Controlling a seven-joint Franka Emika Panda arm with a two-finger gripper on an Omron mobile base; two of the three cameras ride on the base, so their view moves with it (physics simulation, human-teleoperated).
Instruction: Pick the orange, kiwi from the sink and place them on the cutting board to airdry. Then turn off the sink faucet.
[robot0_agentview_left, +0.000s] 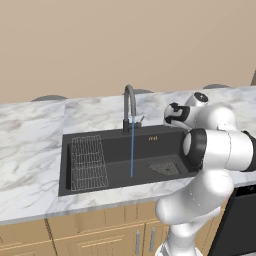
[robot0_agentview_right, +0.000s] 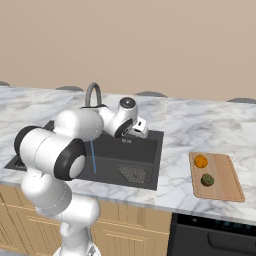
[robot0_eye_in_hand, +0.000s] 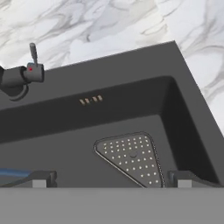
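You can see the orange (robot0_agentview_right: 200, 161) and the kiwi (robot0_agentview_right: 207, 180) lying on the cutting board (robot0_agentview_right: 228, 181), at three o'clock from the sink (robot0_agentview_right: 148, 165). Your claw (robot0_eye_in_hand: 111, 178) hangs spread wide and empty over the sink, perhaps near the sink faucet (robot0_agentview_left: 129, 106), where blue water runs.

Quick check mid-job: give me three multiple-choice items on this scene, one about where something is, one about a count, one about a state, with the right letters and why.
1. Where is the orange?
A. in the sink
B. on the cutting board
C. on the counter by the faucet

2. How many fruits lie on the cutting board?
A. one
B. two
C. three

3. What is the faucet doing?
A. running
B. off
C. detached

Answers: 1 B, the orange sits on the board beside the kiwi; 2 B, orange and kiwi only; 3 A, a blue water stream falls into the sink.
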